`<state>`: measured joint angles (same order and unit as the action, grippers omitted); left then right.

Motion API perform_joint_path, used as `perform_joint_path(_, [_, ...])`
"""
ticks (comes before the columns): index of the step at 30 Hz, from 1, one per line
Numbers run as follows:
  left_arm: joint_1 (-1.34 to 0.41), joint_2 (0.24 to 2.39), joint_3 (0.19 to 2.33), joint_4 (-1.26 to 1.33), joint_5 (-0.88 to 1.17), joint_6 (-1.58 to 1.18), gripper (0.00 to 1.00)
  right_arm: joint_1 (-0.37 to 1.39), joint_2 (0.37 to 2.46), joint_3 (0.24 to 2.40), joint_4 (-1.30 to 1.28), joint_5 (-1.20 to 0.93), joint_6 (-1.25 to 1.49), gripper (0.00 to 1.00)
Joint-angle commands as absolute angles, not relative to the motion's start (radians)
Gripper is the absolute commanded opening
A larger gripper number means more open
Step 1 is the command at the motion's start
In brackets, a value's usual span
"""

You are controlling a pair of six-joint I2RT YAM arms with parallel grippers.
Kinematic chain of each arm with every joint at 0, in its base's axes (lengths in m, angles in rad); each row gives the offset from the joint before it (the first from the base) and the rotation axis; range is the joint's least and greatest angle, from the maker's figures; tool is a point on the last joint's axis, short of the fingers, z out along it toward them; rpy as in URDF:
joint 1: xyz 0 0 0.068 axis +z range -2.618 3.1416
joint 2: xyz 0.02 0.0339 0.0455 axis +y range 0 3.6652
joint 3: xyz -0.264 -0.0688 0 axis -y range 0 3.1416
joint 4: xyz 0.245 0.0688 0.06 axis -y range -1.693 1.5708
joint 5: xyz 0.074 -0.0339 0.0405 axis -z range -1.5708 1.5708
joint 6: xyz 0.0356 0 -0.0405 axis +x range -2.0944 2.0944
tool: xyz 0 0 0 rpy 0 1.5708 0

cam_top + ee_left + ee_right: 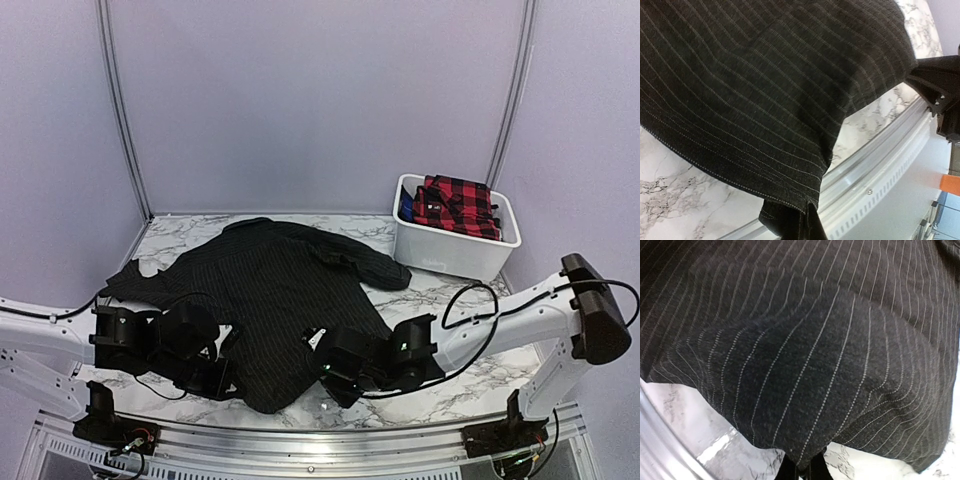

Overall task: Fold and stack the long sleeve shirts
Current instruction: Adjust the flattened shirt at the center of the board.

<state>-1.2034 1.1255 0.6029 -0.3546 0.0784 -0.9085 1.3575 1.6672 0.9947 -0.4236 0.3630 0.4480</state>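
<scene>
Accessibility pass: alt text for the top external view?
A black pinstriped cloth shirt lies spread on a marble-patterned table, its near edge pinched by the shut left gripper and right gripper. A white plastic bin at far right holds a red-and-black plaid shirt.

Left arm [130,340] extends low from the near left toward the centre. Right arm [420,350] extends low from the near right, elbow raised at the right edge. Both jaws are pinched closed on the near hem of the black pinstriped shirt [280,280].
</scene>
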Motion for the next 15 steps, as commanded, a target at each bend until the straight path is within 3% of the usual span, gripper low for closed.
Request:
perform_joint_path(1, [-1.188, 1.086, 0.710, -0.444, 0.123, -0.909, 0.00, 1.293, 1.570, 1.092, -0.625, 0.193, 0.349, 0.00])
perform_joint_path(7, [-1.032, 1.042, 0.680, -0.488, 0.255, -0.959, 0.00, 1.184, 1.579, 1.125, -0.745, -0.106, 0.244, 0.00])
perform_joint_path(11, [-0.915, 1.008, 0.596, -0.486, 0.328, -0.965, 0.00, 1.151, 1.644, 1.119, -0.706, -0.189, 0.212, 0.00])
perform_joint_path(14, [-0.861, 1.009, 0.545, -0.487, 0.361, -0.941, 0.23, 1.134, 1.674, 1.114, -0.645, -0.213, 0.223, 0.21])
perform_joint_path(15, [-0.849, 1.009, 0.527, -0.486, 0.370, -0.938, 0.35, 1.134, 1.670, 1.113, -0.626, -0.223, 0.232, 0.28])
